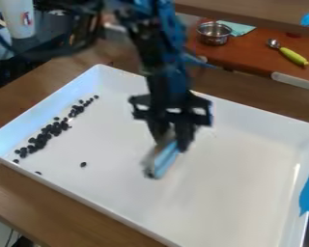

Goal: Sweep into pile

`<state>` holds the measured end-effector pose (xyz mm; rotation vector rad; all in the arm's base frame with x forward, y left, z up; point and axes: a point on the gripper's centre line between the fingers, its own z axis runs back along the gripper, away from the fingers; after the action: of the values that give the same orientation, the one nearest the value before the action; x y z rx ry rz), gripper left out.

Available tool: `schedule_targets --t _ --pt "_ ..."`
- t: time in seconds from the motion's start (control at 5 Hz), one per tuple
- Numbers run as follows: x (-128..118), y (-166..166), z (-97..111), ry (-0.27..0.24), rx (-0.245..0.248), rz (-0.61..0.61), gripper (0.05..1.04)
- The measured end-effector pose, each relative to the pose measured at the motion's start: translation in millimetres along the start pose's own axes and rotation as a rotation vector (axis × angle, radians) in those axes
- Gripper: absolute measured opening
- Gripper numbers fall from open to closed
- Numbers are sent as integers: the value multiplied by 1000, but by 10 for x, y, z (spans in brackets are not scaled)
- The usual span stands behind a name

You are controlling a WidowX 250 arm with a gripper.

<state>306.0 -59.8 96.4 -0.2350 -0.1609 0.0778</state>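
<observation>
Now | pincer gripping flat blue tool | rnd blk bits in glossy wht tray

- black jointed robot arm with blue patches enters from the top edge, slanting slightly rightward as it descends;
- black two-finger gripper hangs beneath it near mid-view, pointing down;
- its dark fingers sit close together, closed in a grip.
</observation>
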Motion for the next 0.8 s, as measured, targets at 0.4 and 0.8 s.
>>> schedule_targets --t 0.4,0.8 --pt "15 85 -188 -42 105 -28 376" --pt "-132 768 -220 -11 167 -22 376"
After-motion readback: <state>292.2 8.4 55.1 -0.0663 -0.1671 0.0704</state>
